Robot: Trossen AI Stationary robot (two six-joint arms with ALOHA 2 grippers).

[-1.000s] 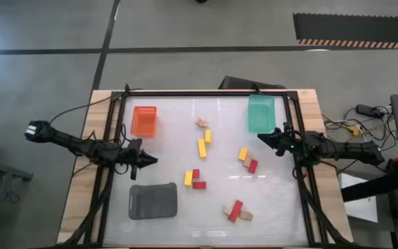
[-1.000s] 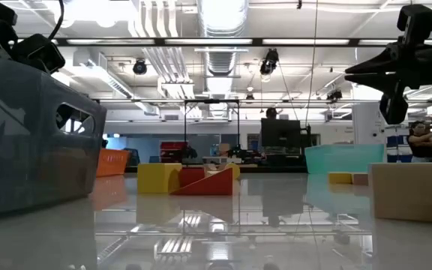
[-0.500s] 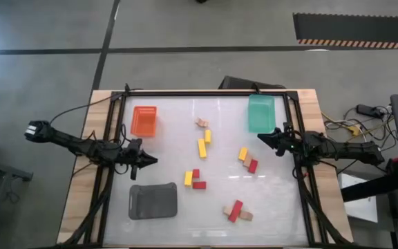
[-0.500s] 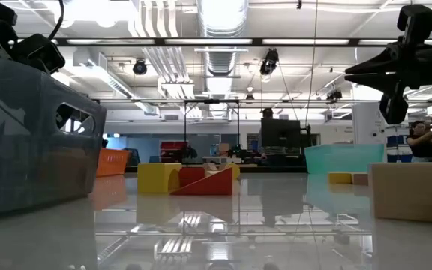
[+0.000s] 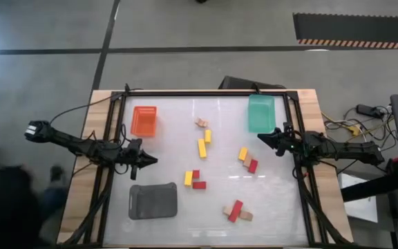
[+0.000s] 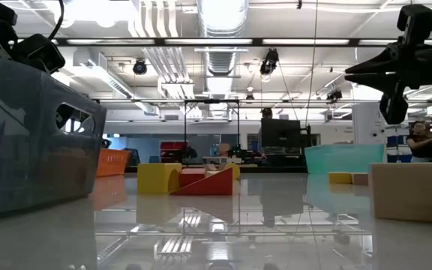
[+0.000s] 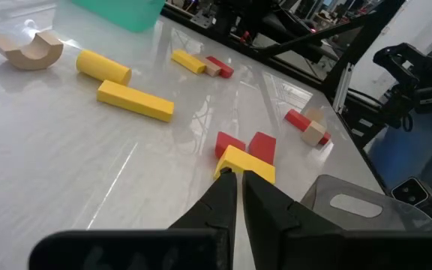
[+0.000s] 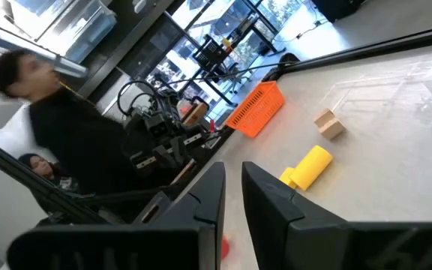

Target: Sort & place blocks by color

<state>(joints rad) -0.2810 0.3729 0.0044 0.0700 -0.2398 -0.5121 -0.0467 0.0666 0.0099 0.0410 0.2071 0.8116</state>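
No readable text, labels or numbers anywhere.

Grey floor (image 5: 185,28) crossed by dark lines, with a black mat (image 5: 354,29) edged in striped tape. Overhead, silver ducts (image 6: 220,45) and bright strip lights (image 6: 223,41). Far back, a dark monitor (image 6: 280,133). At one side, a person (image 6: 420,141) standing.
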